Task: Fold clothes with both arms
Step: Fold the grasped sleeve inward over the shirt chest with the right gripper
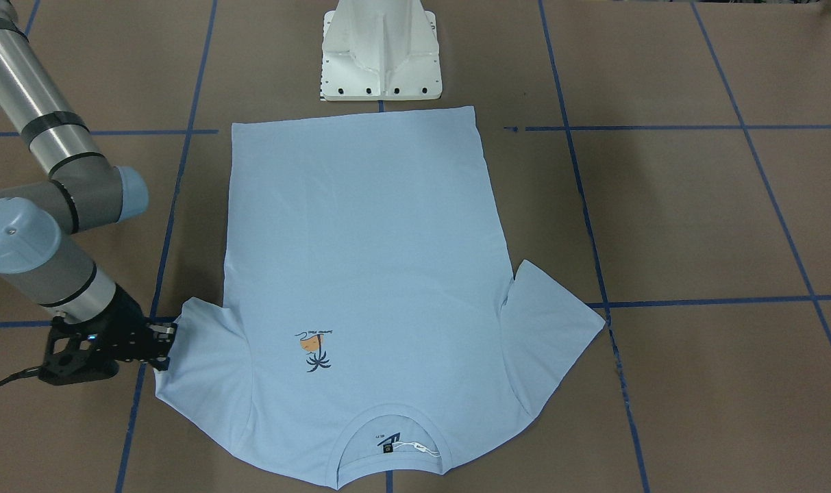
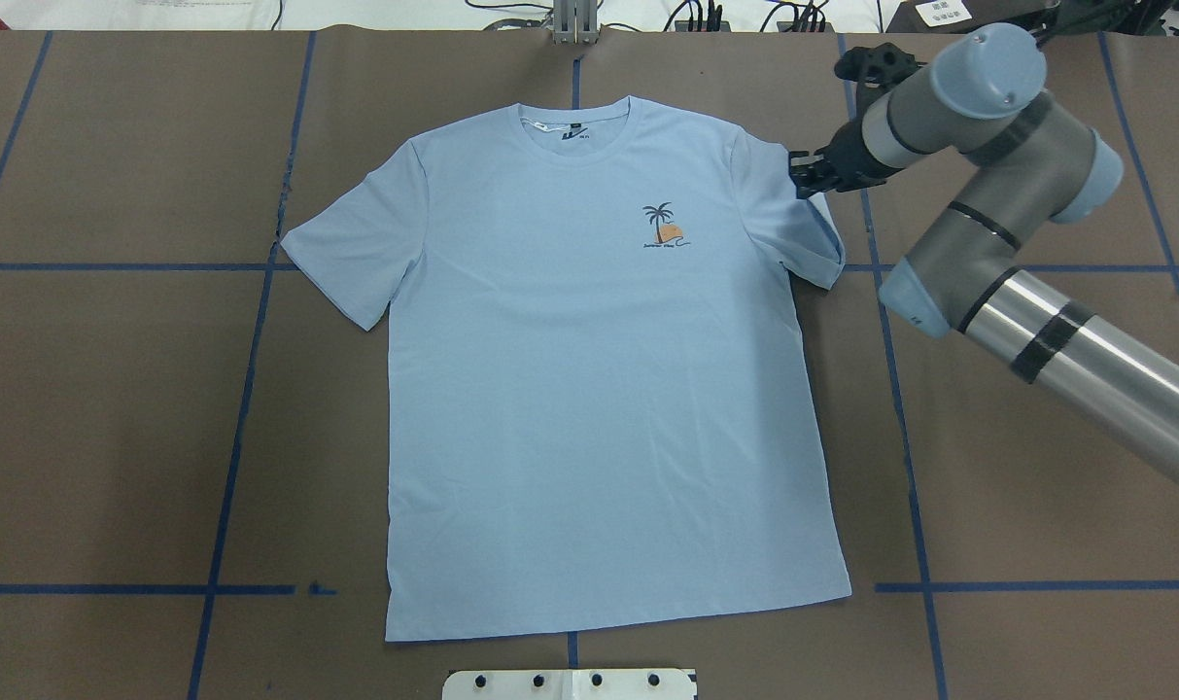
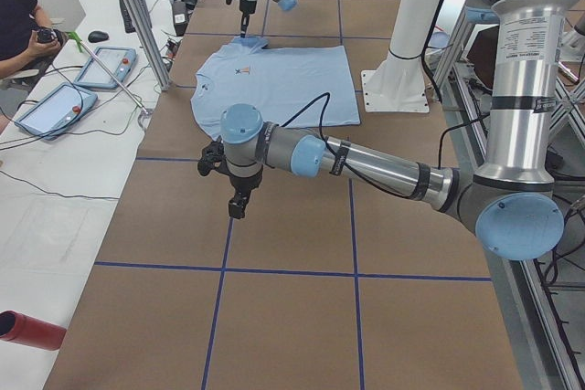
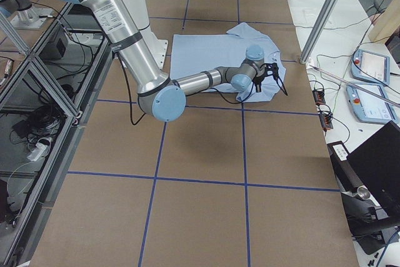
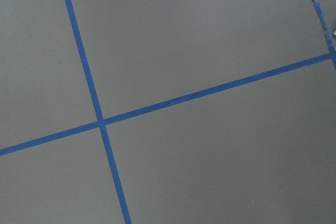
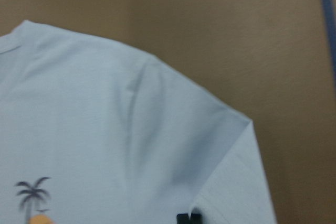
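Observation:
The pale blue T-shirt (image 1: 367, 239) lies flat and face up on the brown table, its collar on the far side from the robot's base. A palm print (image 2: 662, 226) marks its chest. My right gripper (image 2: 800, 175) is at the outer edge of the sleeve (image 2: 793, 219) on my right and looks shut on the sleeve. That sleeve is drawn in and slightly raised. In the right wrist view a dark fingertip (image 6: 188, 217) sits on the cloth. My left gripper (image 3: 236, 210) hangs over bare table well away from the T-shirt (image 3: 274, 84); it is open.
The white pedestal base (image 1: 381, 55) stands just behind the shirt's hem. Blue tape lines (image 5: 100, 119) cross the table. A side table holds tablets (image 3: 50, 107) with a person's arm (image 3: 18, 38) nearby, and a red cylinder (image 3: 32, 329) lies near that view's lower left edge.

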### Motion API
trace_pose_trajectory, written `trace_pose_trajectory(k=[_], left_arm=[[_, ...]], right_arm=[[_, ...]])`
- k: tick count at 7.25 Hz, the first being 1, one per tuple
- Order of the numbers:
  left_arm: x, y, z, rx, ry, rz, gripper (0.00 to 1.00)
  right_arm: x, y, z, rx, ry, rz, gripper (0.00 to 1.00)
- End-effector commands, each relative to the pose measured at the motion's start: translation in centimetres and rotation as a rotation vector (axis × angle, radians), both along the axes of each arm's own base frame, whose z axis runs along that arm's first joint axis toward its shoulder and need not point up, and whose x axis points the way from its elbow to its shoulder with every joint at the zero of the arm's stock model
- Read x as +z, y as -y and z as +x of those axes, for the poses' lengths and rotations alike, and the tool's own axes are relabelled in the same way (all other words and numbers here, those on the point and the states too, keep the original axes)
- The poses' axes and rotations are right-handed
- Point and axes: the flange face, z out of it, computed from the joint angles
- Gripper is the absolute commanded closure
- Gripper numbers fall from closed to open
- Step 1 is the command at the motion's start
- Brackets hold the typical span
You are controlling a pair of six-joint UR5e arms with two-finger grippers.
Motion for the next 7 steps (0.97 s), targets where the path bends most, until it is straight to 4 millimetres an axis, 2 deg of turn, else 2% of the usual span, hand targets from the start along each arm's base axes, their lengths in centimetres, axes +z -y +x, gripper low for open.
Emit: trace_pose_trajectory(k=[1, 2, 3, 4, 5, 6, 7], left_arm=[[-0.1, 0.3, 0.1, -0.004, -0.007, 0.006, 0.0], [-0.2, 0.2, 0.1, -0.006, -0.01, 0.01, 0.0], [-0.5, 0.2, 0.2, -0.002, -0.025, 0.013, 0.0], [-0.5, 0.3, 0.4, 0.004, -0.038, 0.014, 0.0], [-1.7, 0.8, 0.5, -0.006, -0.048, 0.066, 0.0], [-3.3, 1.8, 1.6, -0.06, -0.078, 0.064, 0.0], [-4.8, 2.2, 5.4, -0.074, -0.12, 0.056, 0.0]], right_arm=[[-7.4, -1.8, -8.9, 0.063, 0.057, -0.073, 1.0], [-8.3, -1.1, -11.2, 0.067, 0.04, -0.075, 1.0], [-8.5, -0.8, -11.6, 0.069, 0.035, -0.076, 1.0], [-8.7, -1.0, -12.0, 0.069, 0.03, -0.064, 0.01], [-9.1, -1.1, -12.0, 0.07, 0.035, -0.059, 0.0], [-10.5, -1.7, -11.3, 0.069, 0.063, -0.054, 0.0], [-10.2, -3.1, -9.5, 0.07, 0.084, -0.036, 0.0]])
